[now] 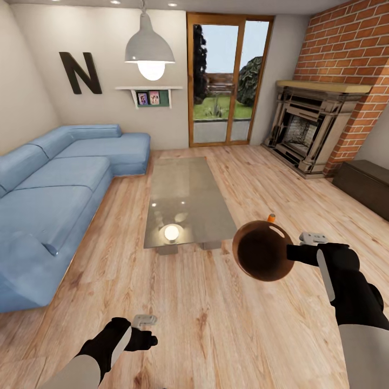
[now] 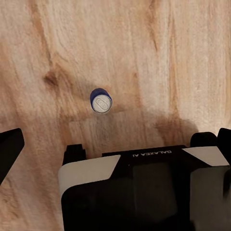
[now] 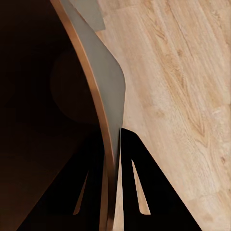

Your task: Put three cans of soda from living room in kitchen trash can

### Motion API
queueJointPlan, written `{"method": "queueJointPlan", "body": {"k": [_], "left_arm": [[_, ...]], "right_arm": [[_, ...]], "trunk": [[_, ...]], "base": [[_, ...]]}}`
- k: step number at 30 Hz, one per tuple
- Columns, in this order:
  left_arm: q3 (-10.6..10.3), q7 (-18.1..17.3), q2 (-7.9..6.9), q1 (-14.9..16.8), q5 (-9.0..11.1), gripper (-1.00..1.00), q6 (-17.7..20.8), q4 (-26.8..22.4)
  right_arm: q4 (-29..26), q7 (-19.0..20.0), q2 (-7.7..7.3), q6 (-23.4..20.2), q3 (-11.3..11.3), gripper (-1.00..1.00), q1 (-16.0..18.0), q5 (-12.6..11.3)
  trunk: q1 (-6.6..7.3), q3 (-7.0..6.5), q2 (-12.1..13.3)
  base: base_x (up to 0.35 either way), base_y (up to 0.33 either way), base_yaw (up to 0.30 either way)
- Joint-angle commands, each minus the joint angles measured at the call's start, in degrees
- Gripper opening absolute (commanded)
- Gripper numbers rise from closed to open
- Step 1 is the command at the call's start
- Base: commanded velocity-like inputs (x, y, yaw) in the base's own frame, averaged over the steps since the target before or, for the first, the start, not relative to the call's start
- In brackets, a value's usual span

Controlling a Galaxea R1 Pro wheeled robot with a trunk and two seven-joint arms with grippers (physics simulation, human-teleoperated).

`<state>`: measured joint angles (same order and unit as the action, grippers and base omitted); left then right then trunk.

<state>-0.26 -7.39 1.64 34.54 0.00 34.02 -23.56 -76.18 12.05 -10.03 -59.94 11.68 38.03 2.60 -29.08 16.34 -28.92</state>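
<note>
In the living room, over the wood floor (image 1: 216,324) just in front of the glass coffee table (image 1: 186,200), the right gripper (image 3: 111,192) holds the tash can (image 1: 263,250) in the air, its two fingers clamped together on the copper rim, one inside the dark interior and one outside. One can of soda (image 1: 271,218), orange, peeks out just behind the bin's upper edge. The left gripper (image 1: 145,320) hangs low over bare floorboards; its fingers are wide apart. Below it a small blue can (image 2: 100,101) with a grey end stands upright on the floor. Blue corner sofa (image 1: 59,183) to the left, brick fireplace (image 1: 313,127) at far right.
</note>
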Motion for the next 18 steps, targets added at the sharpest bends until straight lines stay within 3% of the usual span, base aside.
{"method": "queueJointPlan", "body": {"k": [1, 14, 18], "left_arm": [[0.0, 0.0, -0.01, 0.0, 0.0, 1.0, 0.0, 0.0], [0.0, 0.0, 0.02, 0.0, 0.0, 1.0, 0.0, 0.0], [0.0, 0.0, 0.01, 0.0, 0.0, 1.0, 0.0, 0.0]], "right_arm": [[0.0, 0.2, 0.0, -0.1, 0.0, -1.0, 0.0, -0.9], [0.0, 0.5, -0.06, -0.1, 0.0, -1.0, 0.0, -1.0], [0.0, 0.6, -0.02, -0.1, 0.0, -1.0, 0.0, -1.0]], "trunk": [[0.01, -0.01, 0.0], [-2.85, 2.33, -5.2], [-2.85, 2.33, -5.2]], "base": [[0.0, 0.0, 0.0], [0.0, 0.0, 0.0], [0.0, 0.0, 0.0]]}}
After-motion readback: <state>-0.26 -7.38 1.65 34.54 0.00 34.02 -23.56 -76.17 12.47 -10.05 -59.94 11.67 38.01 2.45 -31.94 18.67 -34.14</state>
